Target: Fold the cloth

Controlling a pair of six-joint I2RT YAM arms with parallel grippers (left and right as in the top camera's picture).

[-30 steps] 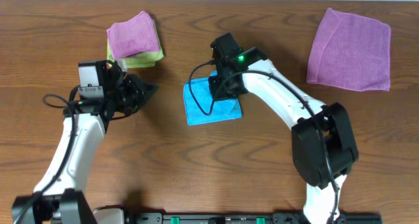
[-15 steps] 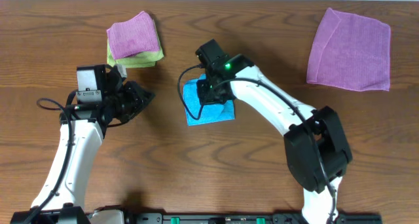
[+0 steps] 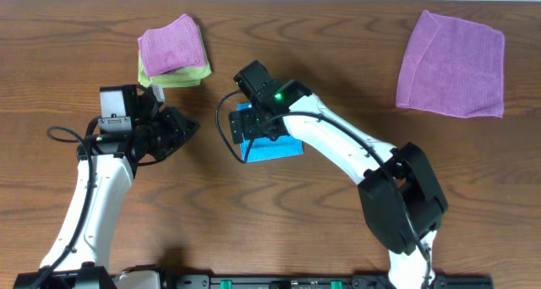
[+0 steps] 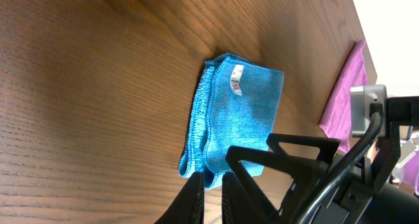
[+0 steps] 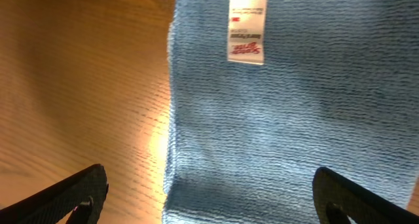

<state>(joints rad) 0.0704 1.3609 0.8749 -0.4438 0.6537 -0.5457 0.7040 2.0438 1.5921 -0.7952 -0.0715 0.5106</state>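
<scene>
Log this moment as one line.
cloth: folded, lying flat | right claw: open, over cloth | left claw: shut, empty, off to the side

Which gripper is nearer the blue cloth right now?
Right. The right gripper hangs directly over the blue cloth, fingers spread wide above it. The left gripper sits off to the cloth's left over the table, apart from it.

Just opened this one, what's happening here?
The right gripper hangs open over the blue cloth, which lies folded into a small rectangle on the table, label up. The left gripper sits off to the side, holding nothing. The big purple cloth lies apart, at the far right.
</scene>
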